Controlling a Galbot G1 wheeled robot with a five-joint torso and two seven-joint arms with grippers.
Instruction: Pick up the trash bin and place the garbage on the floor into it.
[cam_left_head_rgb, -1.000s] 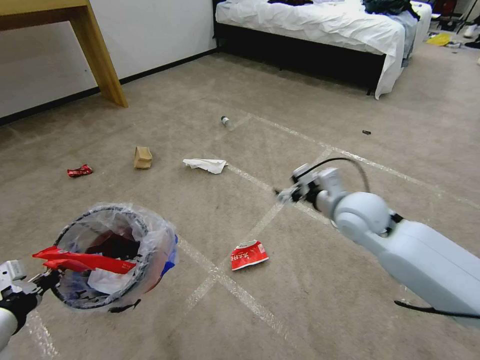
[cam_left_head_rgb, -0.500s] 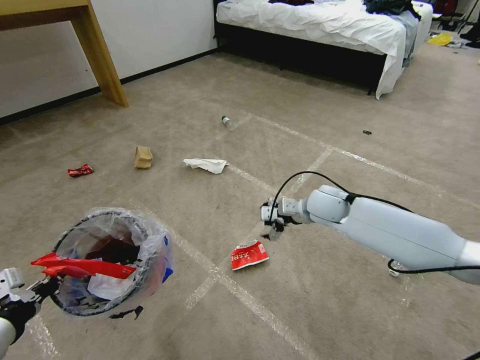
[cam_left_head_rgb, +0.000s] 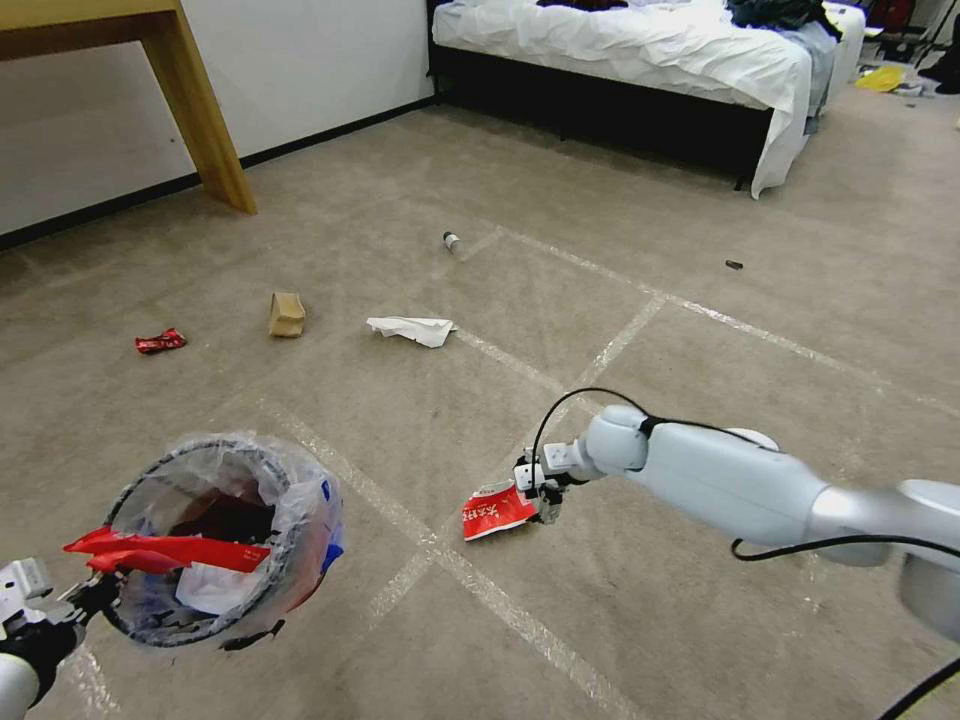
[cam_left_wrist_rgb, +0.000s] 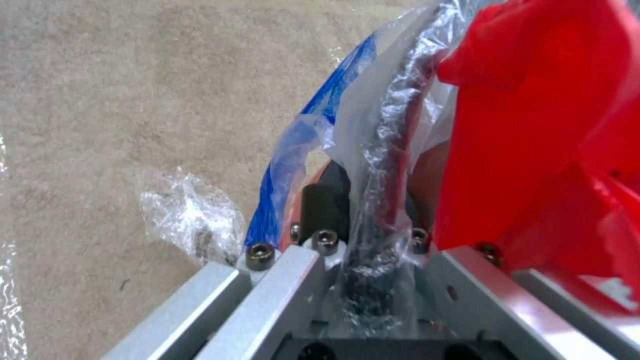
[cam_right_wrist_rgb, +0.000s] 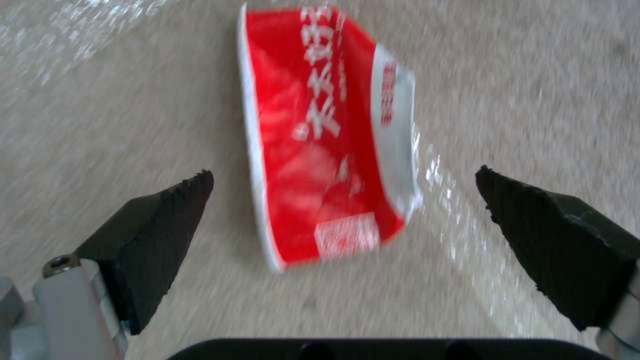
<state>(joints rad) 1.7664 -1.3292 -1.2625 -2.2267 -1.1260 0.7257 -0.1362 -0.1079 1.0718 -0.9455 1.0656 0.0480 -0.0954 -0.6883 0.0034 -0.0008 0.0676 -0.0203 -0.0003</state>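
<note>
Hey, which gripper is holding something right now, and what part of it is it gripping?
The left gripper holds the trash bin by its rim. The right gripper holds nothing, open over the red wrapper.

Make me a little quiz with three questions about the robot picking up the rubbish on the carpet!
1. True or false: the right gripper is shut on the red wrapper.
2. Which gripper holds the trash bin? A) left B) right C) neither
3. Fill in: the white tissue lies on the ____, between the tan packet and a tape line.

Key
1. False. Its fingers are spread wide, one on each side of the wrapper, and do not touch it.
2. A. The left gripper is clamped on the bin's rim.
3. floor
</note>
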